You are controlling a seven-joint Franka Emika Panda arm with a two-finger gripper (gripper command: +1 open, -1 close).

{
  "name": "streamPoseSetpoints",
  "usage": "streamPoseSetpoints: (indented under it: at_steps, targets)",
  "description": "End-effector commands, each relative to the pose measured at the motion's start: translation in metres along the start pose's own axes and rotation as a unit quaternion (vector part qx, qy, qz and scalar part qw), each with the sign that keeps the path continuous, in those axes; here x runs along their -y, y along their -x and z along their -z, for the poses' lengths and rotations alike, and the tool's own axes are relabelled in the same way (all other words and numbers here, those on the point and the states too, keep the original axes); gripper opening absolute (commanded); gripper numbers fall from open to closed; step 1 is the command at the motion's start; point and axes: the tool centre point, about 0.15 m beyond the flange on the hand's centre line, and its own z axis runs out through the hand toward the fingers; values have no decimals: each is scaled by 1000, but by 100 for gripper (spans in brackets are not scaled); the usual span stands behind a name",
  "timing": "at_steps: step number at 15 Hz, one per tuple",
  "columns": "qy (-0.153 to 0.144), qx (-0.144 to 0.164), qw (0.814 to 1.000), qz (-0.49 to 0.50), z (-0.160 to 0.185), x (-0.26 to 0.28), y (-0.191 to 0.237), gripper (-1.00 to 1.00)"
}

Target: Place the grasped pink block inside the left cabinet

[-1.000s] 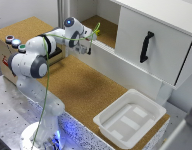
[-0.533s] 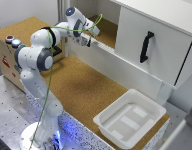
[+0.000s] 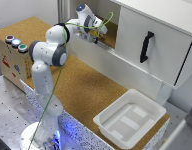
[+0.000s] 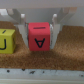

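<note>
My gripper is at the mouth of the left cabinet, the open white-walled compartment with a cork floor. In the wrist view the gripper is shut on the pink block, a pinkish-red cube with a dark letter on its face. The fingers press on both of its sides. The block sits low over the cabinet's cork floor; I cannot tell whether it touches. In the exterior view the block is hidden by the hand.
A small yellow block sits on the cork floor beside the pink block. The white cabinet with the black handle is at the exterior view's right. A white tray lies near the front. The cork-topped button box is at the left.
The gripper has moved with the block towards the exterior view's right, up to the left cabinet's opening. The arm has stretched out further.
</note>
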Motion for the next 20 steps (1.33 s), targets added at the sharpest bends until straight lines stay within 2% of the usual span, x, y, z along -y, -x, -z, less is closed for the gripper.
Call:
streamPoseSetpoints:
  at_steps: [1, 3, 5, 8, 12, 13, 15, 19, 20]
  targets:
    - [48, -1, 998, -27, 16, 9, -4, 100]
    - [75, -23, 996, -32, 36, 9, 8, 100]
    - [85, -33, 995, -41, 46, 3, 14, 100]
    - [84, -55, 994, -45, 73, 2, 26, 100]
    - [62, -51, 996, -33, 96, 21, 62, 100]
    - [57, -46, 997, -30, 95, 29, 76, 100]
    - [46, -17, 997, -51, 94, 41, 111, 100]
    - [53, 35, 996, -63, 110, 52, 173, 100]
    - [45, 48, 995, -72, 114, 52, 188, 100]
